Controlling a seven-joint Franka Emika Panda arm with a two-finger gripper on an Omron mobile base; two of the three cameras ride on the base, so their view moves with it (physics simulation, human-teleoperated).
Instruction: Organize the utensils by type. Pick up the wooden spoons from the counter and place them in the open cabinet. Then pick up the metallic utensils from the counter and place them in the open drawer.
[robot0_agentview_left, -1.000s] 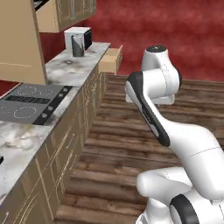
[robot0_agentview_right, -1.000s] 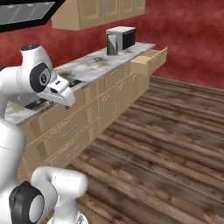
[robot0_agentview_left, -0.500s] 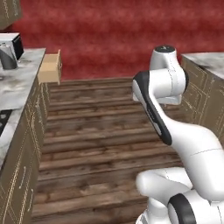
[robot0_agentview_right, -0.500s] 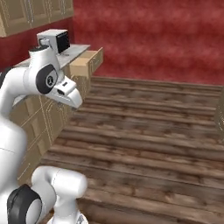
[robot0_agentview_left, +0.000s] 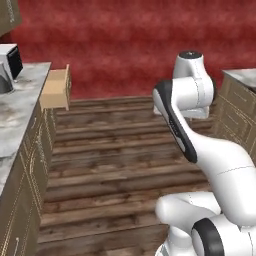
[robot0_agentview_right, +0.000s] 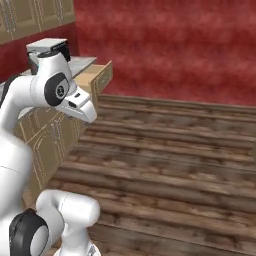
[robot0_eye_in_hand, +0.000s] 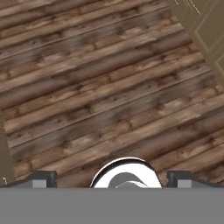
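Claw (robot0_eye_in_hand: 111, 177) spread wide and carrying nothing, staring down at bare plank floor (robot0_eye_in_hand: 109, 87) since no utensil has been reached yet, while the open drawer (robot0_agentview_left: 56, 90) juts out just past the far end of the counter (robot0_agentview_left: 20, 107), ready to receive metal pieces.

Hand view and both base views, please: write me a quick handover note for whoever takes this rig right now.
Gripper: open, holding nothing, pointed down at the wood floor.
Open drawer: pulled out at the far end of the counter, well ahead on the left.
Utensils and the cabinet's inside cannot be made out from here, so nothing confirms any piece sorted.
Left: get to the counter, put wooden spoons in the cabinet, metal pieces in the drawer.
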